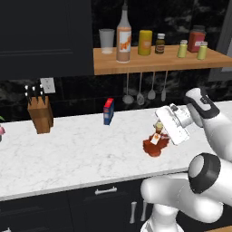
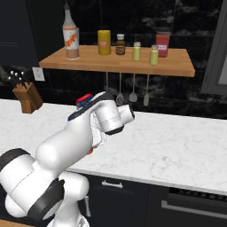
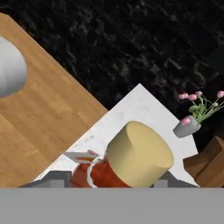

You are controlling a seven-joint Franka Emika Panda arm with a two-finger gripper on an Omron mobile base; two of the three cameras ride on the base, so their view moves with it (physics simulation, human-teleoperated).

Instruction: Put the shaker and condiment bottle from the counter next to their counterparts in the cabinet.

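Gripping the condiment bottle (image 1: pixel 155 142) by its neck just below the tan cap, the gripper (image 1: pixel 164 130) has both fingers closed from either side, bottle tilted above the counter (image 1: pixel 81 149), cabinet (image 1: pixel 158 61) shelf directly above.

Open counter (image 1: pixel 81 154) all around; crowded cabinet (image 1: pixel 136 65) above, utensils (image 1: pixel 145 93) beneath.

Condiment bottle (image 1: pixel 155 144): glossy reddish-brown, matt tan cap. Counter (image 1: pixel 72 149): smooth white marble, grey-veined. Cabinet (image 1: pixel 154 61): matt wood, upper right of frame.
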